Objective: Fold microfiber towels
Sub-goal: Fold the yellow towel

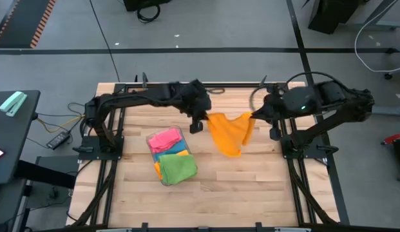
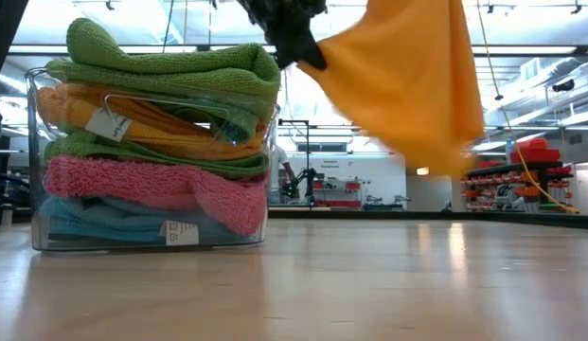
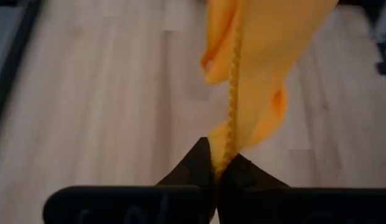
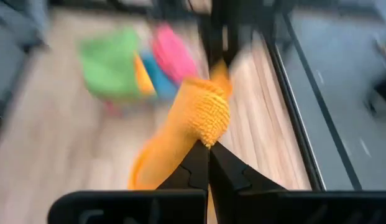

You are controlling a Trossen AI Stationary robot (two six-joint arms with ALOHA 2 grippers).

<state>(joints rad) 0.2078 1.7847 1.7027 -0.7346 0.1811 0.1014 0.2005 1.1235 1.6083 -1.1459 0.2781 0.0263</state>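
Orange microfiber towel (image 1: 229,134) hangs slack above the table between left gripper (image 3: 216,167) and right gripper (image 4: 208,149), each clamped on a corner hem, sagging below both (light, limp stuff, I'd judge; grip best kept at the stitched edges).

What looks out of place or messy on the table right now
Nothing looks wrong. The orange towel hangs off the table, pinched between the left gripper and right gripper, sagging unevenly. The folded towels bulge above the clear tray, green one on top, but nothing has spilled.
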